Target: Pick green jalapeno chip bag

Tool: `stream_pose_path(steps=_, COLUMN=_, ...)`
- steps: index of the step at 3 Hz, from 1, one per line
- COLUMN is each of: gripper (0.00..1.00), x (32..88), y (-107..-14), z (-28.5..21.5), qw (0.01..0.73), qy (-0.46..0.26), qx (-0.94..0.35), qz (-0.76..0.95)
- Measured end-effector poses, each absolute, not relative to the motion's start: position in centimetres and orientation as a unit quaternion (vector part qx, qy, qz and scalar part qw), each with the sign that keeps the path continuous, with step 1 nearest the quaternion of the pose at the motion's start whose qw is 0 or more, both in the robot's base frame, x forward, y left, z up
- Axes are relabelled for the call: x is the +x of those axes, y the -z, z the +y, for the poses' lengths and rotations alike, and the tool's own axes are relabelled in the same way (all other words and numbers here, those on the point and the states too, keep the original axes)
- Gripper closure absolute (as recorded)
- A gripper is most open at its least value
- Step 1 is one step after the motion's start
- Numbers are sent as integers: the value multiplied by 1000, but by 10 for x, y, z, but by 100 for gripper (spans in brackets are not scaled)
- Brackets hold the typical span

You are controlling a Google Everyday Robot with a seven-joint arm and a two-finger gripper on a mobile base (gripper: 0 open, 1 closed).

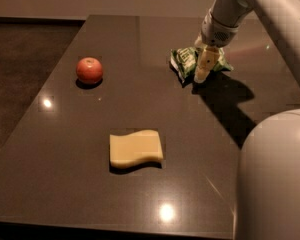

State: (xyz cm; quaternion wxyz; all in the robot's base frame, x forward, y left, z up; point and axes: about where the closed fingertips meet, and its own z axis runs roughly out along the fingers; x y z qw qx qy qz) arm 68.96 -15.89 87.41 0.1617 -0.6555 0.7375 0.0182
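The green jalapeno chip bag (186,60) lies crumpled on the dark table (140,184) at the back right, shiny green with white lettering. My gripper (202,68) hangs from the arm at the upper right and reaches down onto the middle of the bag, with its pale tip at the bag's front edge near the table surface. The gripper covers part of the bag; the bag's right end shows behind it.
A red apple (89,70) sits at the back left. A pale yellow wavy sponge-like slab (136,148) lies in the middle front. My white robot body (275,179) fills the lower right corner. The table's left edge drops to a dark floor.
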Motion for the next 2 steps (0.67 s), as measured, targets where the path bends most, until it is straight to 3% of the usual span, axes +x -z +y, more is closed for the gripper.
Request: stream_pose_path(steps=2, gripper=65, x=688, y=-874, z=-148, qw=154, qy=-28, qx=-668, qz=727)
